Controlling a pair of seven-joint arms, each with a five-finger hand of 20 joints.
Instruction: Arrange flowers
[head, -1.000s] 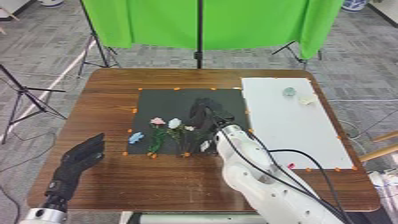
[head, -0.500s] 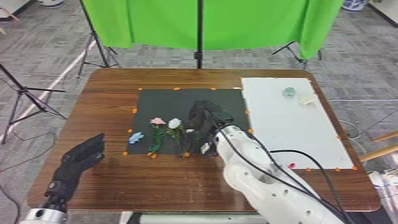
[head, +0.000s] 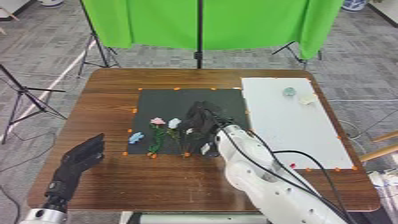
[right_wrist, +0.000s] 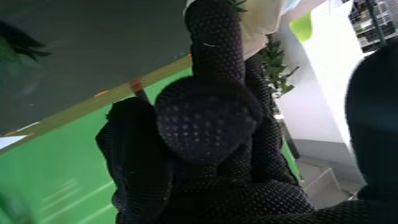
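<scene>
In the head view my right hand (head: 203, 114) is over the black mat (head: 160, 100), right of the flowers there. A pink flower (head: 157, 121) and a white flower (head: 174, 122) lie with green stems towards me; a blue flower (head: 136, 137) sits at their left. A small pale bloom (head: 189, 131) is beside my right hand. In the right wrist view my right hand (right_wrist: 209, 125) has its thumb and fingers curled on a whitish flower (right_wrist: 259, 20) with green leaves, partly hidden by a finger. My left hand (head: 83, 156) is held open above the table left of the mat.
A white sheet (head: 280, 125) on the right side of the wooden table (head: 107, 110) holds a teal flower (head: 289, 91), a cream flower (head: 307, 100) and a red piece (head: 292, 165). My right forearm and its cables cross the table's near right part.
My right hand has moved slightly left and towards me over the mat, closer to the white flower. The left hand and the flowers on the mat have kept their places.
</scene>
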